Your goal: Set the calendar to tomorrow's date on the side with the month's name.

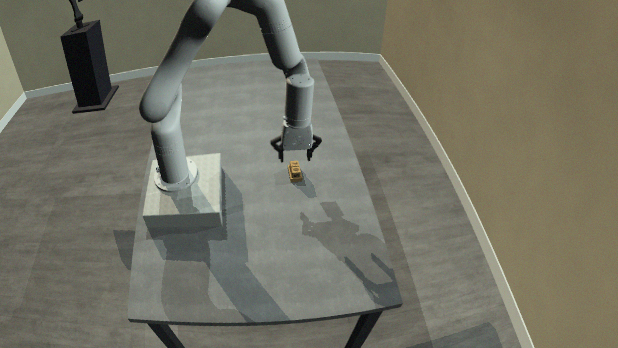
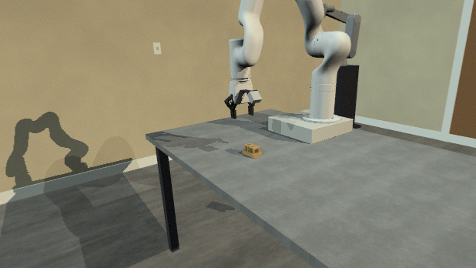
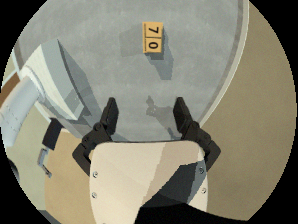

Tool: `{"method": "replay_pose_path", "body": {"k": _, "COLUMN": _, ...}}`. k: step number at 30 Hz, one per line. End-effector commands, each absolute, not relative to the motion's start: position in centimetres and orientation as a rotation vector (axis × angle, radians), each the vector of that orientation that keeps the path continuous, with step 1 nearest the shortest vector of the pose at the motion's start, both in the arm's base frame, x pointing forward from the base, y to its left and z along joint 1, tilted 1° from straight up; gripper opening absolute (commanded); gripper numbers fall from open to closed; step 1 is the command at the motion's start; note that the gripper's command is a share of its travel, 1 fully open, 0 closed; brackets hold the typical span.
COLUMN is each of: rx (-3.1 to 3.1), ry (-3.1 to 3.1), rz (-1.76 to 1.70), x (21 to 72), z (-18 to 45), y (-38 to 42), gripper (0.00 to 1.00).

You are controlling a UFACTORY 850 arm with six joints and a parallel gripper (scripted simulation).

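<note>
A small wooden calendar tray (image 1: 295,171) with two digit cubes stands flat on the grey table. It also shows in the exterior view (image 2: 252,150) and in the wrist view (image 3: 152,38). In the wrist view the cubes' top faces read "7" and "0", side by side. My gripper (image 1: 296,154) hangs well above the table, pointing down, a little behind the tray. It is open wide and empty, as the exterior view (image 2: 242,112) and the wrist view (image 3: 147,123) show. The side with the month's name is too small to read.
The arm's white base block (image 1: 184,192) stands on the table to the left of the tray. The table's right edge (image 1: 370,200) runs well away from the tray's side. A black pedestal (image 1: 88,65) stands on the floor far behind.
</note>
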State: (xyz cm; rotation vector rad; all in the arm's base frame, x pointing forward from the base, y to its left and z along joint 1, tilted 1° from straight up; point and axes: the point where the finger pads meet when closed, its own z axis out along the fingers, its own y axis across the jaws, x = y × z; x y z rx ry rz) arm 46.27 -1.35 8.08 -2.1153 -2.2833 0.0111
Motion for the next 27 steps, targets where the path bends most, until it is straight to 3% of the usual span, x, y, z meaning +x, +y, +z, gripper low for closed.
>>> {"method": "replay_pose_path", "body": {"k": 1, "rx": -2.115, "ry": -2.294, "rz": 0.01, "x": 46.4, "z": 8.2, "y": -1.4, "gripper": 1.0}}
{"method": "replay_pose_path", "body": {"k": 11, "rx": -2.114, "ry": -2.294, "rz": 0.01, "x": 46.4, "z": 8.1, "y": -1.3, "gripper": 1.0}}
{"method": "replay_pose_path", "body": {"k": 21, "rx": -2.09, "ry": -2.319, "rz": 0.016, "x": 47.2, "z": 4.2, "y": 5.2, "gripper": 1.0}}
{"method": "replay_pose_path", "body": {"k": 22, "rx": -2.09, "ry": -2.319, "rz": 0.016, "x": 47.2, "z": 4.2, "y": 5.2, "gripper": 0.49}}
{"method": "replay_pose_path", "body": {"k": 27, "rx": -2.09, "ry": -2.319, "rz": 0.016, "x": 47.2, "z": 4.2, "y": 5.2, "gripper": 0.49}}
